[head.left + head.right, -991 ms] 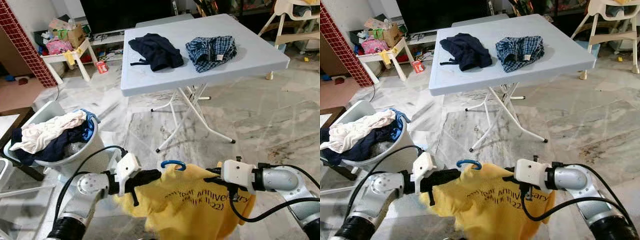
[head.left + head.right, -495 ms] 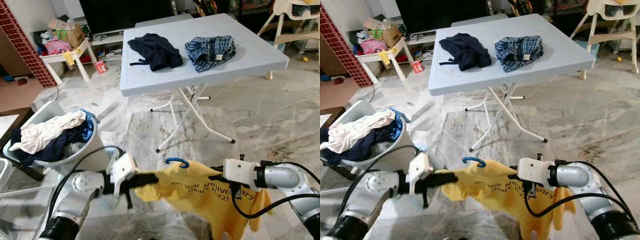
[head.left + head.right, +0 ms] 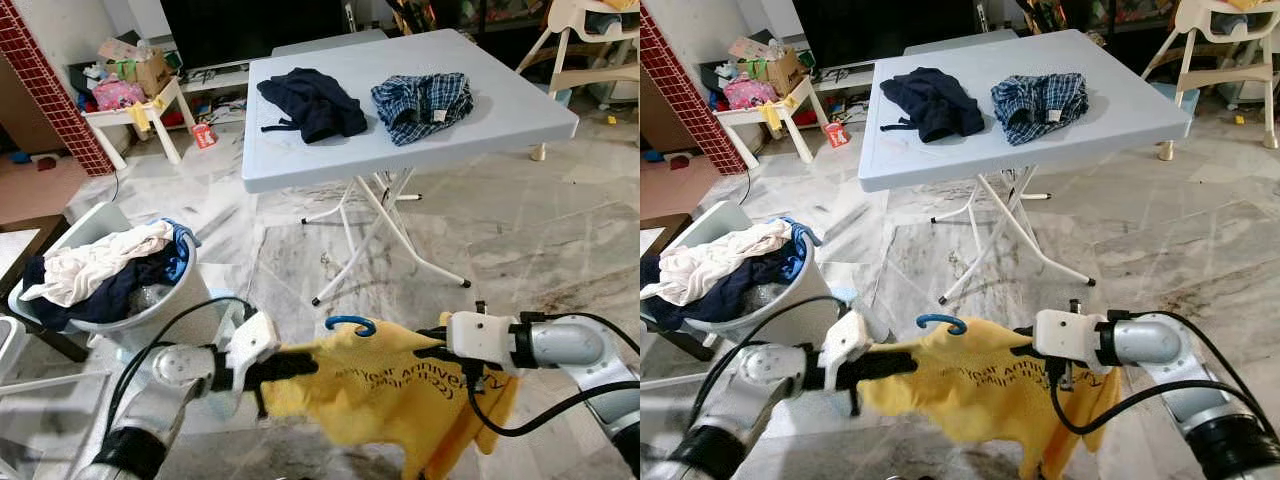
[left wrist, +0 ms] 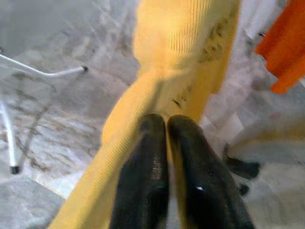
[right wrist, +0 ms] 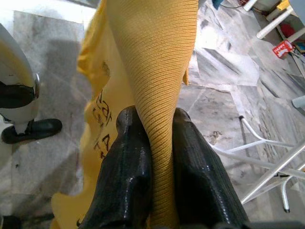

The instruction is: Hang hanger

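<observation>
The left gripper (image 3: 300, 366) and right gripper (image 3: 425, 352) are each pinching a shoulder of the yellow printed cotton T-shirt (image 3: 385, 395), stretching it between them. The blue plastic hanger hook (image 3: 349, 325) is sticking up midway between them. Keeping both pinches firm and level should stop the hanger slipping out while carrying.

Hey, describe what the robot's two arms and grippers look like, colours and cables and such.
Both arms are silver with black joint bands and looping black cables. Each wrist carries a white boxy housing. The left gripper and right gripper each have two long, glossy black fingers.
</observation>
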`<state>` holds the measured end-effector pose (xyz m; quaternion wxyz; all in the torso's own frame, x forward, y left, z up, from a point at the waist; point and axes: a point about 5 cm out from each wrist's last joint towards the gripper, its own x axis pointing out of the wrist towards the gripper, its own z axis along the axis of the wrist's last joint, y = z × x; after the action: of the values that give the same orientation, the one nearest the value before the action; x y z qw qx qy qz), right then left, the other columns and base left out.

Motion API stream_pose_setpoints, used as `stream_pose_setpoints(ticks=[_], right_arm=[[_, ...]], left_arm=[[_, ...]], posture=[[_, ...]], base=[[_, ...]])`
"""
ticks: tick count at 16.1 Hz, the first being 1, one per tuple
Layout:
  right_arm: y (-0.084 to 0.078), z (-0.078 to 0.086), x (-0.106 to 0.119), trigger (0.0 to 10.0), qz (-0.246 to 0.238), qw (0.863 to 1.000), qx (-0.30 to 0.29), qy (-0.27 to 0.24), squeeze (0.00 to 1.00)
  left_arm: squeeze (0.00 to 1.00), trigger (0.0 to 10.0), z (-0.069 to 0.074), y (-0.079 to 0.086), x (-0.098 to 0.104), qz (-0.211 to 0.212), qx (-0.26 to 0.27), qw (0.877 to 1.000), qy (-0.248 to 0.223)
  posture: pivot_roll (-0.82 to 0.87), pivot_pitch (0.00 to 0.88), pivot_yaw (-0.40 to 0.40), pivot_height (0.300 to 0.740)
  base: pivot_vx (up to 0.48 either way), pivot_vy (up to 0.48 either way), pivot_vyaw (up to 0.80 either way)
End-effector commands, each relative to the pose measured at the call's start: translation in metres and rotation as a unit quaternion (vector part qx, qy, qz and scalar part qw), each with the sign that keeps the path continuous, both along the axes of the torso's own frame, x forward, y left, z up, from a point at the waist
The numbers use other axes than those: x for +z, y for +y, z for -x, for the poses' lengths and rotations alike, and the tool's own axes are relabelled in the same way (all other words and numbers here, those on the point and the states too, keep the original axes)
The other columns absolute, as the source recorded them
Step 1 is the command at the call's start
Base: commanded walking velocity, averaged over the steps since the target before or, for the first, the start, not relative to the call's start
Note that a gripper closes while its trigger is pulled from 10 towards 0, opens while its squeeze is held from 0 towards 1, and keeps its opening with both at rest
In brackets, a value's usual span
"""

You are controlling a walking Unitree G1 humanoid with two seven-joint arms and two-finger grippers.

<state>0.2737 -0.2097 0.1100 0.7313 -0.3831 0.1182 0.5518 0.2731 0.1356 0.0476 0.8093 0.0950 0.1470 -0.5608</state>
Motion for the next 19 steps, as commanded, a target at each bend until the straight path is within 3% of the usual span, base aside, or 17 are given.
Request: stream_pose_setpoints(ticks=[1,6,13,19], right_arm=[[0.000,-0.004,0.011,10.0,-0.010,1.000,0.001,-0.022,0.00],[0.004,-0.003,0.005,10.0,-0.006,1.000,0.000,-0.014,0.00],[0.008,-0.004,0.008,10.0,-0.015,1.000,0.005,-0.016,0.00],[0.001,0.003,0.013,10.0,-0.010,1.000,0.013,0.003,0.00]], left_arm=[[1.00,10.0,-0.007,0.007,0.006,0.003,0.024,1.000,-0.019],[1.00,10.0,-0.012,0.003,0.012,0.014,0.032,0.998,-0.048],[1.00,10.0,0.000,-0.004,-0.004,-0.007,-0.008,1.000,-0.022],[1.00,10.0,-0.004,-0.001,-0.008,-0.027,0.000,0.999,-0.029]], posture=[[-0.21,0.010,0.172,0.740],[-0.20,0.010,0.169,0.740],[-0.21,0.021,0.173,0.740],[-0.22,0.026,0.175,0.740]], base=[[0.000,0.000,0.00],[0.000,0.000,0.00],[0.000,0.000,0.00],[0.000,0.000,0.00]])
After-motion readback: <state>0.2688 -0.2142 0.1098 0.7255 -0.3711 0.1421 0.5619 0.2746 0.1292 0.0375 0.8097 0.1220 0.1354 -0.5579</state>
